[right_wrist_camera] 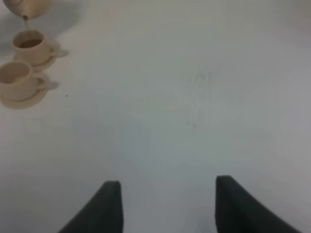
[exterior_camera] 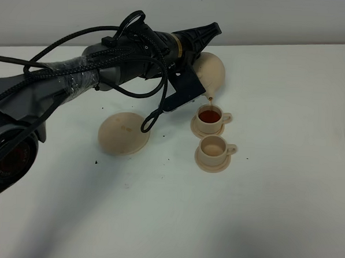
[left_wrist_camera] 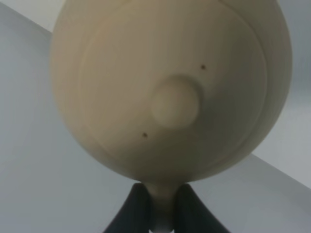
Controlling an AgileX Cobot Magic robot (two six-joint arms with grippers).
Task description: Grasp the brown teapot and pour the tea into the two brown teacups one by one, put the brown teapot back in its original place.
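Note:
My left gripper (exterior_camera: pixel 203 52) is shut on the handle of the brown teapot (exterior_camera: pixel 213 71), which is held tilted above the far teacup (exterior_camera: pixel 210 117). A thin stream of tea falls from the spout into that cup, which holds red-brown tea. The near teacup (exterior_camera: pixel 213 148) sits on its saucer just in front and looks empty. The left wrist view is filled by the teapot's lid and knob (left_wrist_camera: pixel 175 102), with the dark fingers (left_wrist_camera: pixel 133 213) clamped on the handle. The wide saucer plate (exterior_camera: pixel 123 133) lies bare to the left. My right gripper (right_wrist_camera: pixel 167 208) is open over bare table, with both teacups (right_wrist_camera: pixel 30 44) away from it.
The white tabletop (exterior_camera: pixel 284 204) spreads out to the right and front of the cups. My left arm and its black cables (exterior_camera: pixel 106 73) stretch across the back left. A few dark specks (exterior_camera: pixel 95 159) lie near the saucer plate.

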